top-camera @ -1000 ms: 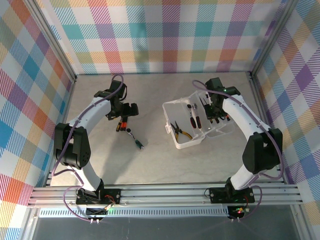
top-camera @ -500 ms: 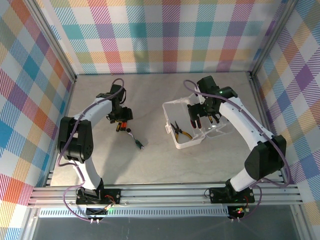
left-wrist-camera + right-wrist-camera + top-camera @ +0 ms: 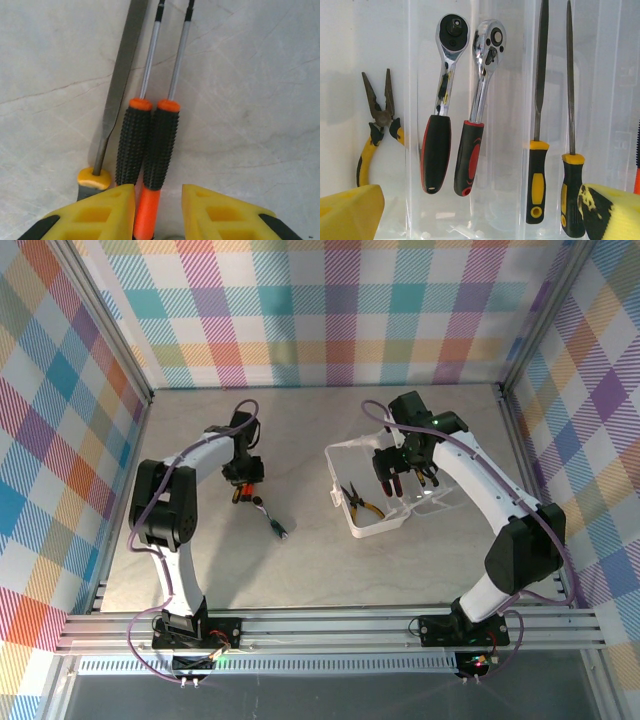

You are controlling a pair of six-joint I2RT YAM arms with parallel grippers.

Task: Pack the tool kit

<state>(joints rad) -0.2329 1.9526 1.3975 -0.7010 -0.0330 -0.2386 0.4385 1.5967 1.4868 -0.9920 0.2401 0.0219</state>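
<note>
The case (image 3: pixel 378 527) lies on the surface (image 3: pixel 300 560), right pincer (image 3: pixel 480 205) wide open and empty just above it. Left of the case, left pincer (image 3: pixel 158 200) straddles one screwdriver (image 3: pixel 150 145), half-closed; grip cannot be told.

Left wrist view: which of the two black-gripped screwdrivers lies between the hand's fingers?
The right-side screwdriver: its orange end runs into the gap of the left hand; the other screwdriver ends behind a finger.

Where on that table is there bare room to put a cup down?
Bare: the near strip of table between the arm bases, and the back strip along the checked wall. Crowded: the clear case right of centre; the screwdrivers and a small loose item left of centre.
</note>
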